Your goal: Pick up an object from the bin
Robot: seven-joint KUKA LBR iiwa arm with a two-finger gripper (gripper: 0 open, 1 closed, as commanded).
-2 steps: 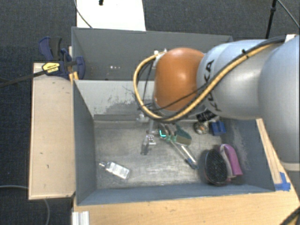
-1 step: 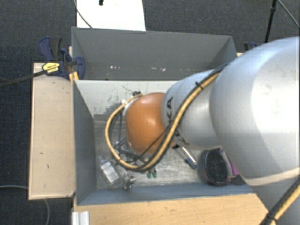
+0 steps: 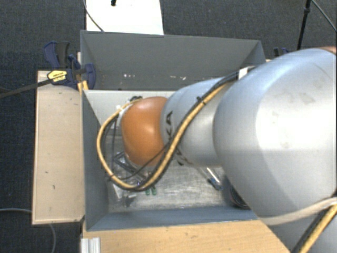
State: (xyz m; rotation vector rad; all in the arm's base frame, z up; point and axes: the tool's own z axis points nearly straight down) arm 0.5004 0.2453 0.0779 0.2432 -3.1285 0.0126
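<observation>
The tool [image 3: 128, 190] sat low in the near-left corner of the grey metal bin [image 3: 168, 62], just beside small green pieces [image 3: 151, 192]. Its opening and any hold could not be told.

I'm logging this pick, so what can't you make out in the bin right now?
In the camera view:
- Most of the bin floor: covered by the arm.
- What lies beneath the gripper: hidden by the orange wrist cover and cables.
- The small green bits and a bluish piece: too small to identify.
</observation>
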